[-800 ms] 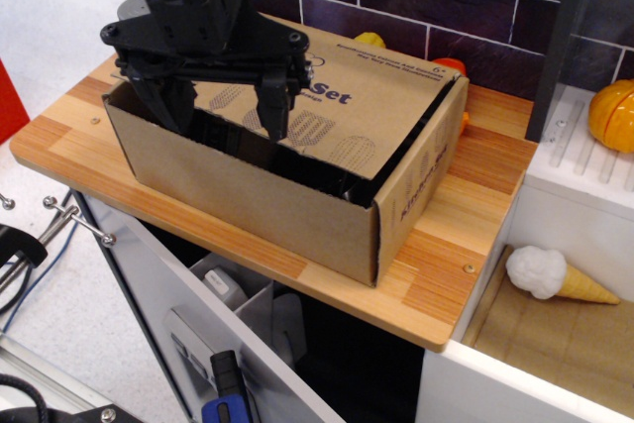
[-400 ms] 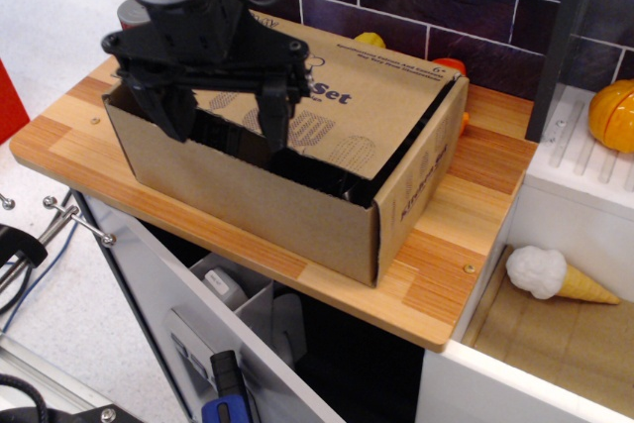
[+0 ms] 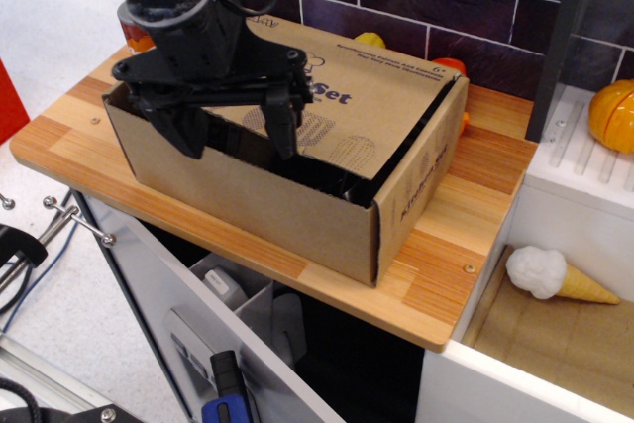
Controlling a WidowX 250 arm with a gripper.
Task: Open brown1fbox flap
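The brown1fbox (image 3: 248, 190) stands on the wooden counter (image 3: 466, 195), with "Kitchen Set" lettering on its right side. Its flap (image 3: 371, 96), printed with "Set" and oval patterns, lies folded down over the back part of the box, sloping inward. The front part of the box is open and dark inside. My black gripper (image 3: 241, 143) is open and wide, with both fingertips above the box in front of the flap's free edge. The right finger (image 3: 284, 126) is just in front of that edge. It holds nothing.
Yellow (image 3: 369, 40) and orange (image 3: 451, 64) toys lie behind the box against the purple tiled wall. A dark post (image 3: 560, 42) and a white rack with an orange fruit (image 3: 614, 114) stand at right. A toy ice cream cone (image 3: 555, 276) lies lower right. An open drawer (image 3: 238, 309) sits below the counter.
My gripper has sunk lower toward the box opening, shifted slightly right and tilted. The flap and box have not visibly moved.
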